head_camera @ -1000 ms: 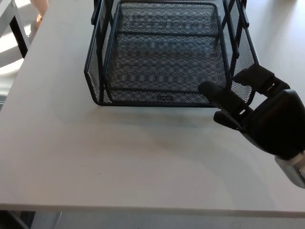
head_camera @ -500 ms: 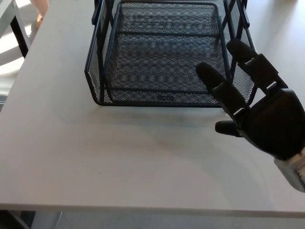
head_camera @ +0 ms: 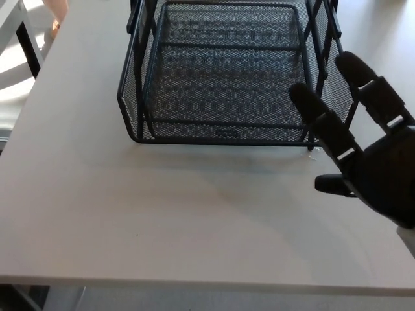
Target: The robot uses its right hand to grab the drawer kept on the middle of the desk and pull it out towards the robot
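I am watching the right hand (head_camera: 379, 165) hovering at the right of my view with its fingers (head_camera: 324, 123) spread wide and holding nothing, the thumb jutting out to the left. Two fingertips are lying over the front right corner of the black mesh drawer (head_camera: 227, 71); whether they are touching the wire I cannot tell. The drawer is sitting in the middle of the white worktop (head_camera: 162, 207), toward its far side, with its front rim facing me and running roughly parallel to the near edge. A broad bare stretch of worktop is lying between that rim and the near edge. To the left, open surface is running out to the worktop's left edge. The drawer's far end is running out past the top of my view.
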Robot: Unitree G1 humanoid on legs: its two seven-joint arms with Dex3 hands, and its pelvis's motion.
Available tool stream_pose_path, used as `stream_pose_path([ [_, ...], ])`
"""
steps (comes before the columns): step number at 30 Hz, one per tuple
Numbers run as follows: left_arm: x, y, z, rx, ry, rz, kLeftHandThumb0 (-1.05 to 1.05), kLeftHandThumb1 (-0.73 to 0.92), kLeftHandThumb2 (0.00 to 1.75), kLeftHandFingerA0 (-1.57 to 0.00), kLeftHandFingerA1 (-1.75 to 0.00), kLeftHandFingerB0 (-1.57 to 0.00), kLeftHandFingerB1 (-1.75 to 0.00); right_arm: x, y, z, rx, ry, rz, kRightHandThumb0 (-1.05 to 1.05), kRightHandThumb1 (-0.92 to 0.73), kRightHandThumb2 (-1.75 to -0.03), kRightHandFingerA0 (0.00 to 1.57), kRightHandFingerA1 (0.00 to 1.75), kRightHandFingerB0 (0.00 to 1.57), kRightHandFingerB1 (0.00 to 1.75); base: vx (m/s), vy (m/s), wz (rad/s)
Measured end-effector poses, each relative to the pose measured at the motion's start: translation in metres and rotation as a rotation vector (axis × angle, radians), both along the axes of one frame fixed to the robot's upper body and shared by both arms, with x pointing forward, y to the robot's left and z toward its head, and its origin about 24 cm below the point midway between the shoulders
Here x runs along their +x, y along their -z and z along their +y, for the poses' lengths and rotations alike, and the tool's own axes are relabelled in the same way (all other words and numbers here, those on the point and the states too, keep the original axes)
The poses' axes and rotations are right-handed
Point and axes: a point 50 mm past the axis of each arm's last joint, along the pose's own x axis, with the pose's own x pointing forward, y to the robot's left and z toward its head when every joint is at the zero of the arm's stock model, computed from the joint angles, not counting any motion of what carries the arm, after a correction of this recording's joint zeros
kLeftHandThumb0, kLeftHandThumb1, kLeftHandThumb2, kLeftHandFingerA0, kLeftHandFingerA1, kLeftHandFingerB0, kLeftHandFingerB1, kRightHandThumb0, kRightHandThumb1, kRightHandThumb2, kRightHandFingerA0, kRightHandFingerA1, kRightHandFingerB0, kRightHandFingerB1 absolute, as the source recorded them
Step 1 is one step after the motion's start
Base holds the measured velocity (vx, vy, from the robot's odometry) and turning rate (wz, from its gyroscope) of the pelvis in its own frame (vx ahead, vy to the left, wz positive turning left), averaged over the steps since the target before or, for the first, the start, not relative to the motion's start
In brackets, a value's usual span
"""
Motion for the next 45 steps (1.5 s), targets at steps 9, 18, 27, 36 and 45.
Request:
stream_pose_path([
  [9, -0.003, -0.001, -0.001, -0.001, 0.001, 0.011, -0.31, 0.69, 0.60, -0.59, -0.83, -0.60, -0.58, -0.038, -0.023, -0.041, -0.009, 0.073, -0.029, -1.05, -0.61, -1.03, 0.00, 0.15, 0.00, 0.15, 0.00, 0.000, 0.00],
  [18, -0.004, -0.001, 0.001, 0.002, -0.008, 0.017, -0.31, 0.68, 0.60, -0.60, -0.86, -0.61, -0.61, -0.068, -0.030, -0.081, 0.014, 0.196, -0.009, -0.90, -0.63, -0.60, 0.00, 0.13, 0.00, 0.15, 0.00, 0.000, 0.00],
  [27, -0.002, -0.002, 0.001, 0.002, -0.008, 0.011, -0.34, 0.67, 0.60, -0.62, -0.85, -0.60, -0.60, -0.081, -0.012, -0.133, 0.026, 0.368, 0.019, -0.83, -0.70, -0.61, 0.01, 0.42, 0.09, 0.33, 0.00, 0.000, 0.00],
  [36, -0.002, -0.002, 0.001, 0.001, -0.006, 0.009, -0.31, 0.69, 0.60, -0.58, -0.83, -0.60, -0.59, -0.097, 0.023, -0.184, 0.034, 0.567, 0.115, -0.73, -0.52, -0.86, 0.05, 0.59, 0.12, 0.50, 0.00, 0.000, 0.00],
  [45, -0.001, -0.002, 0.000, 0.000, -0.003, 0.006, -0.32, 0.68, 0.61, -0.62, -0.83, -0.60, -0.59, -0.128, 0.063, -0.223, 0.080, 0.781, 0.247, -0.72, -0.54, -0.87, 0.07, 0.58, 0.12, 0.48, 0.00, 0.000, 0.00],
])
